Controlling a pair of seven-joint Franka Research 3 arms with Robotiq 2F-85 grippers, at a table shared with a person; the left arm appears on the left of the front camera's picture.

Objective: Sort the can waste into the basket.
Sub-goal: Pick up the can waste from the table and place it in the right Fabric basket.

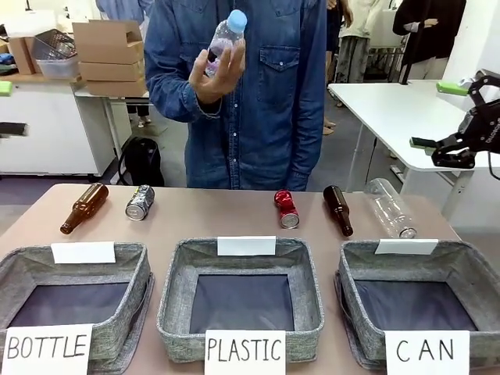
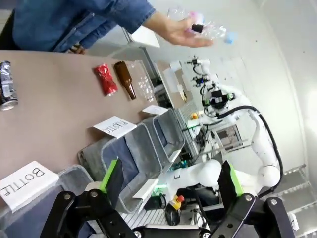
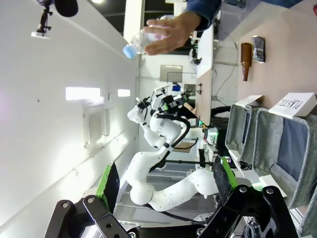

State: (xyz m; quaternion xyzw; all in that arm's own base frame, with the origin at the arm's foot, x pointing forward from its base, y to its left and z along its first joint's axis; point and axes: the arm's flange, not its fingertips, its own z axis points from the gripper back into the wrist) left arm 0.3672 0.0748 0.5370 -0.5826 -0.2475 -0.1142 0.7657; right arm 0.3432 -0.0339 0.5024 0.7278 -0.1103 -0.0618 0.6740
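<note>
- A robotics lab: the right gripper, black with green pads, hangs off the counter's right edge.
- Hand-lettered paper signs line the counter's near edge.
- White work tables and stacked cardboard boxes stand behind, with bare white walls.

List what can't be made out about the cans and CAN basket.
Front view: right end of the CAN basket is cut off by the picture edge.
Front view: print on the red can and the dark can is too small to read.
Left wrist view: dark can clipped by left edge.
</note>
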